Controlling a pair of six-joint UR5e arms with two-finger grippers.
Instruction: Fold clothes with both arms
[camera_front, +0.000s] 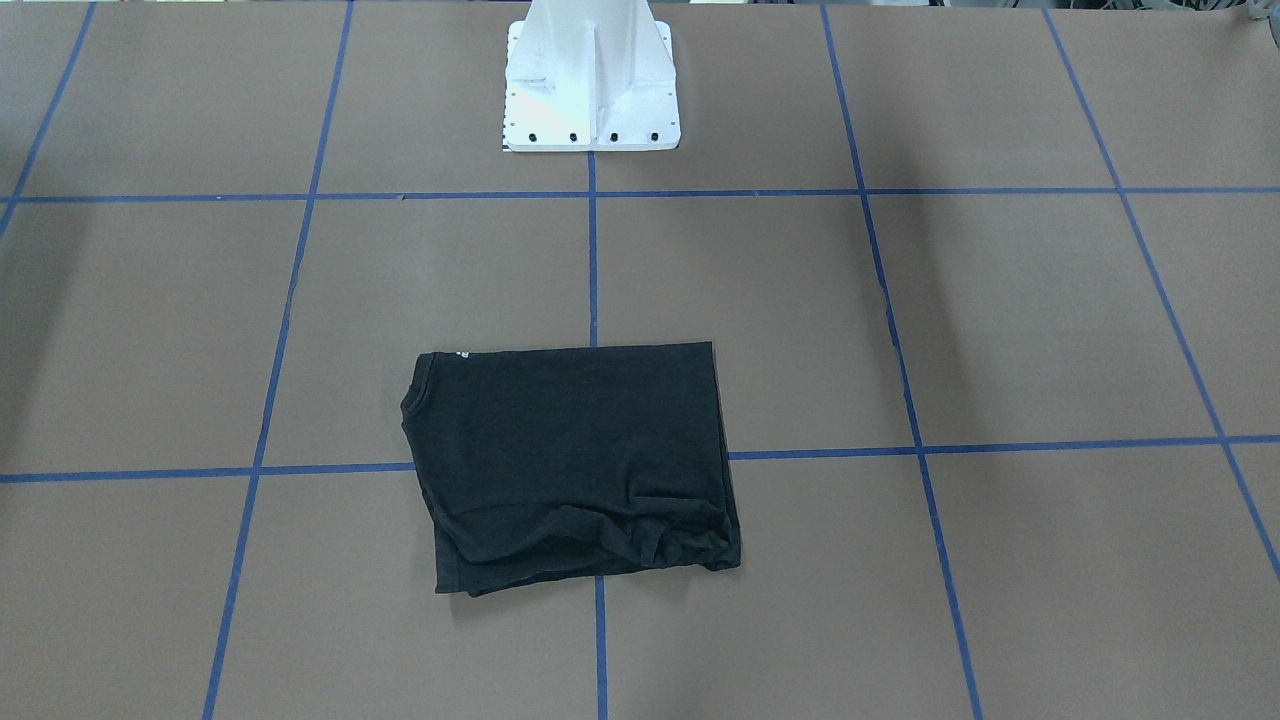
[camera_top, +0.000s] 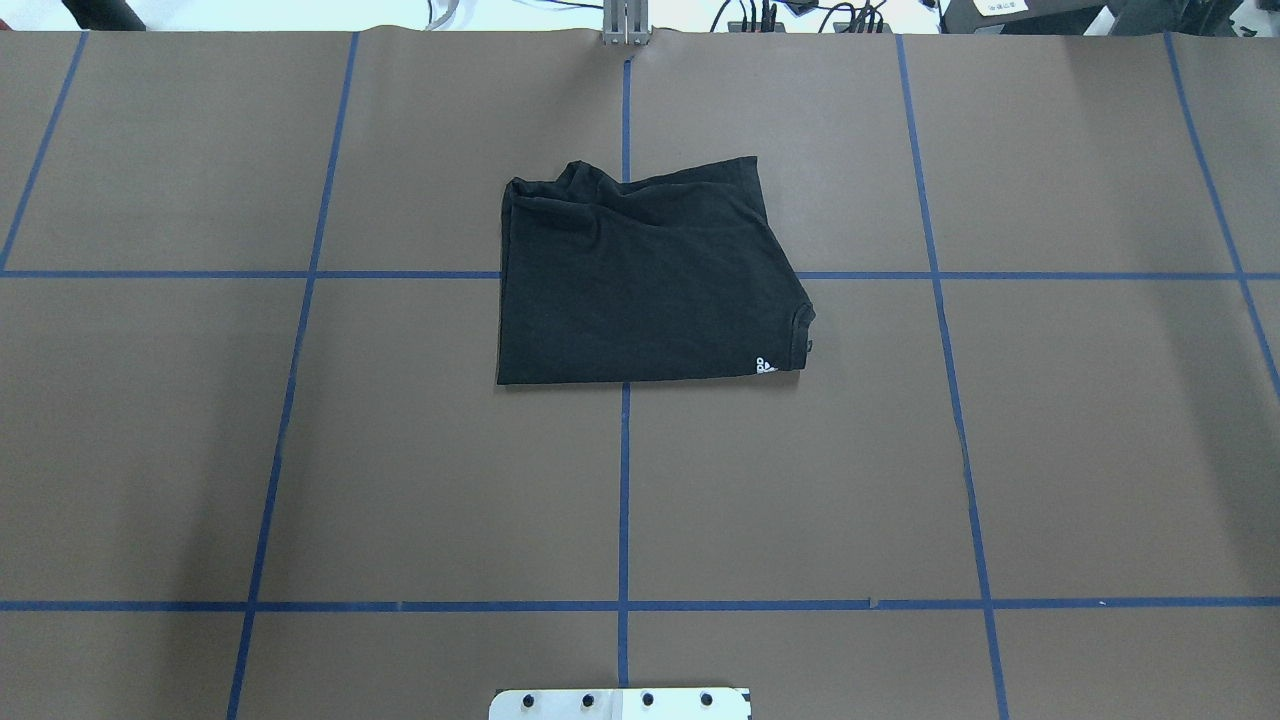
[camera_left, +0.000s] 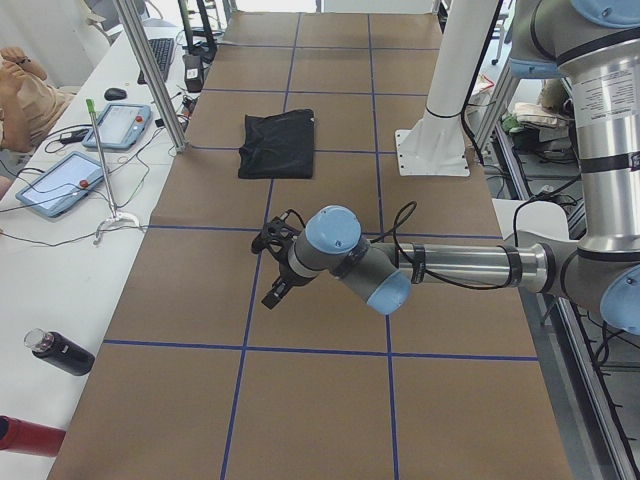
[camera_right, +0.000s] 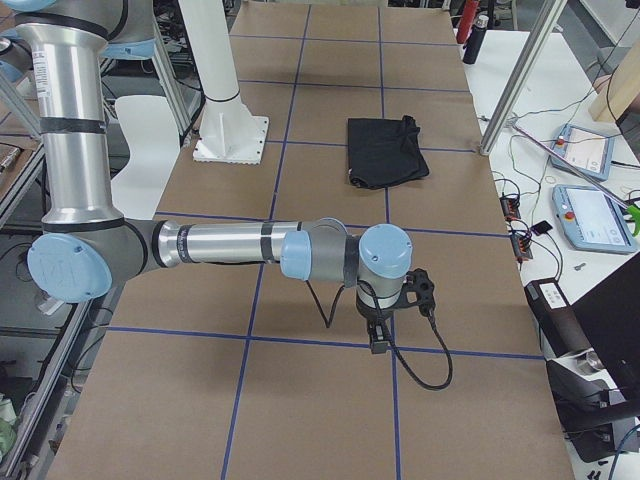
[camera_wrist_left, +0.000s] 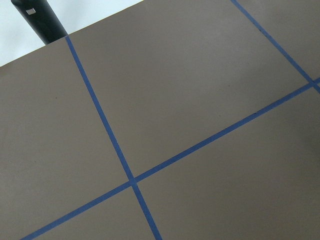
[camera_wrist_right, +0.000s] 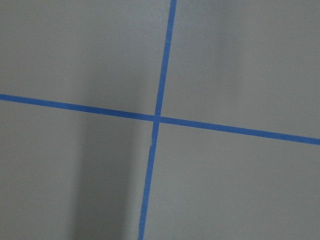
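Front-facing view: one soft, light black cotton T-shirt (camera_front: 575, 460) lies folded mid-way across the brown blue-taped tabletop (camera_front: 1000, 320). It would likely sag, so pinch two corners. Overhead: one shirt, no arms. Side views: the left end effector (camera_left: 272, 294) and right end effector (camera_right: 378, 342) are well apart from it; I cannot tell their opening. Wrist views: tabletop, plus a black cylinder and white surface past its edge in the left one.

You cannot tell how the jaws of the left gripper (camera_left: 272, 298) or right gripper (camera_right: 379, 344) stand; only side views show them. The white corner mark (camera_top: 765, 366) on the T-shirt (camera_top: 640, 290) is too small to read.
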